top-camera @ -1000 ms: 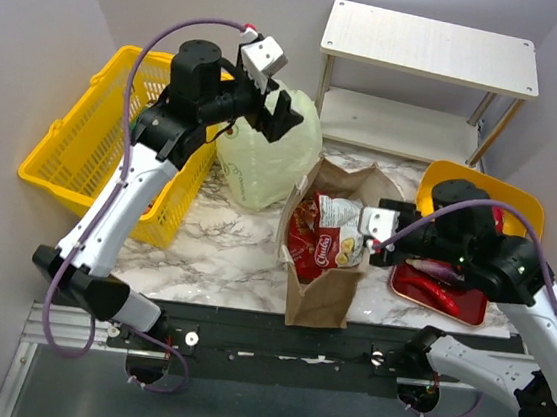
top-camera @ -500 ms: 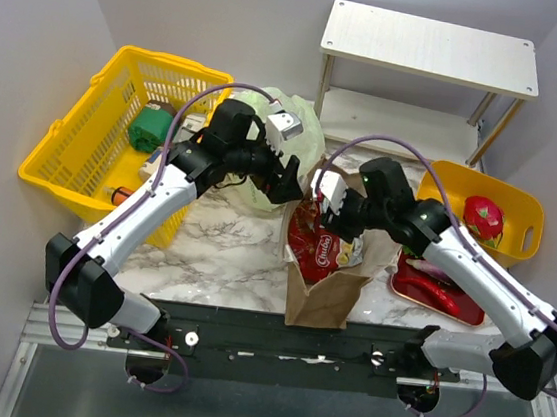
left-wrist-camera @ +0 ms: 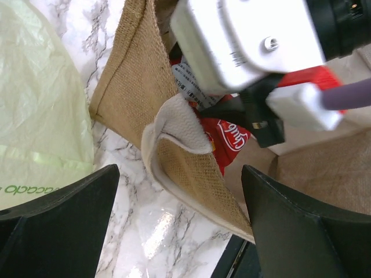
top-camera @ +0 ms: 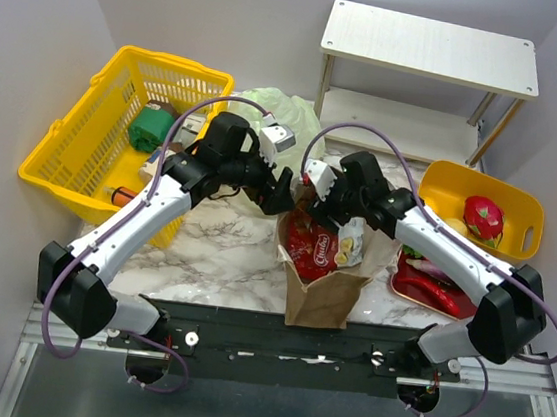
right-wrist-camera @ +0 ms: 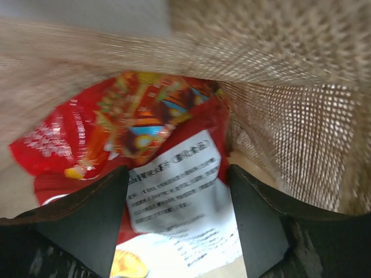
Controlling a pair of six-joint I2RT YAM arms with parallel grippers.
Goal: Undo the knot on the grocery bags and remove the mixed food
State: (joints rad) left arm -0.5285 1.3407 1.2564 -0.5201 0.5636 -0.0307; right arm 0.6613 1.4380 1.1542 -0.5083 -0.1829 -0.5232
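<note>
A stiff brown bag with a woven look [top-camera: 326, 279] stands open in the middle of the white marble counter [top-camera: 225, 238], near the arms' bases. Shiny red snack packets [top-camera: 311, 248] stand inside it, with a paler packet beside them. The two arms meet at its mouth, one from each side.

The left gripper [top-camera: 280, 193] hovers at the bag's left rim. In its wrist view its jaws are spread wide. One finger is over the marble beside the bag and the other over the bag's inside, with the folded-over rim between them and nothing held.

The right gripper [top-camera: 319, 205] dips into the bag's mouth from the far right. Its jaws stand well apart, and the white printed label of a red packet lies between the fingers [right-wrist-camera: 81, 226]. Whether they touch the packet cannot be told.

The thin pale green translucent plastic bag [top-camera: 275, 107] stands behind the left arm, between the yellow plastic mesh basket [top-camera: 74, 145] and the white two-level shelf [top-camera: 427, 49], near the brown bag's far left corner. Its knot is hidden by the arm.

To the right, a pink-red dragon fruit [top-camera: 483, 214] lies in a yellow tub [top-camera: 512, 192]. A red tray [top-camera: 445, 296] sits just in front of the tub, partly under the right arm.
</note>
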